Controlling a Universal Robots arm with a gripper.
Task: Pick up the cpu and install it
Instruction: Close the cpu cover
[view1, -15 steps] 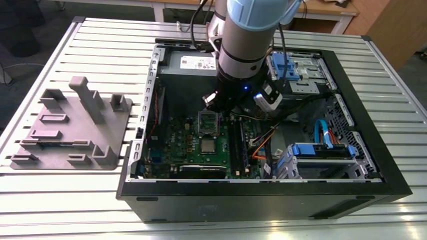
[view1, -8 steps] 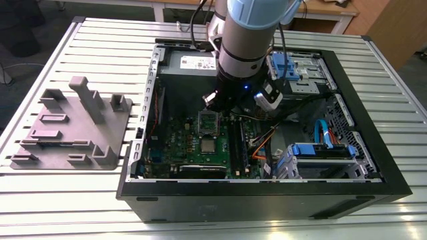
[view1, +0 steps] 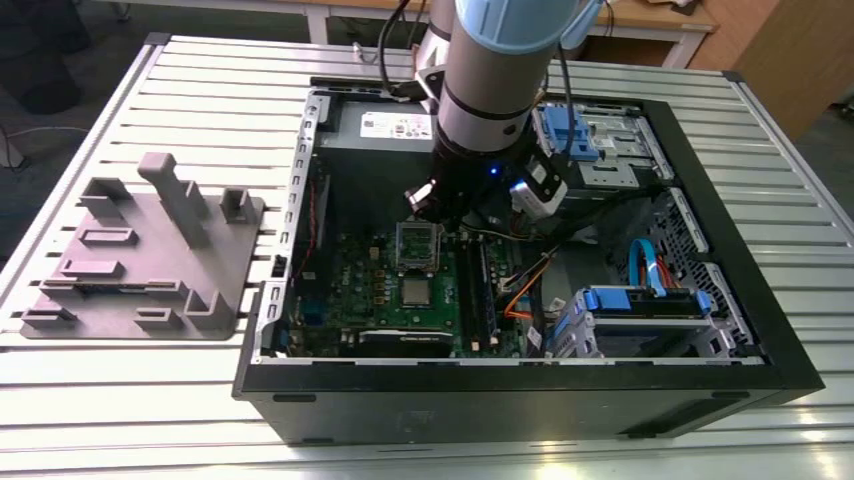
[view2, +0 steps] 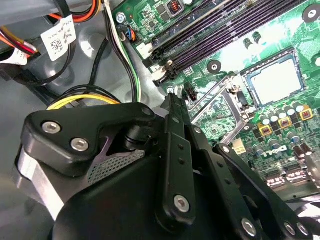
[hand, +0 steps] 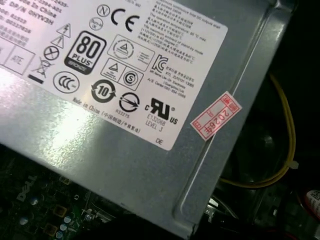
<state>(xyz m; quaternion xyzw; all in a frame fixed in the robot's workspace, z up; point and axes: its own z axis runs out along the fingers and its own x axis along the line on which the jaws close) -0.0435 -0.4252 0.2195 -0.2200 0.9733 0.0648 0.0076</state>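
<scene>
Matte black claw (view2: 172, 100), seemingly clenched empty, near flat silver cpu (view2: 274, 80) in socket.

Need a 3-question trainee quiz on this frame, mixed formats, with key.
1. True or false: the cpu lies on the grey tray.
2. In the exterior view, the grey tray stands where relative to the computer case? A) to its left B) to its right C) inside it
3. Fill in: the hinged socket frame above the cpu stands ___.

Key: 1 false, it sits in the socket on the green board; 2 A; 3 open.
</scene>
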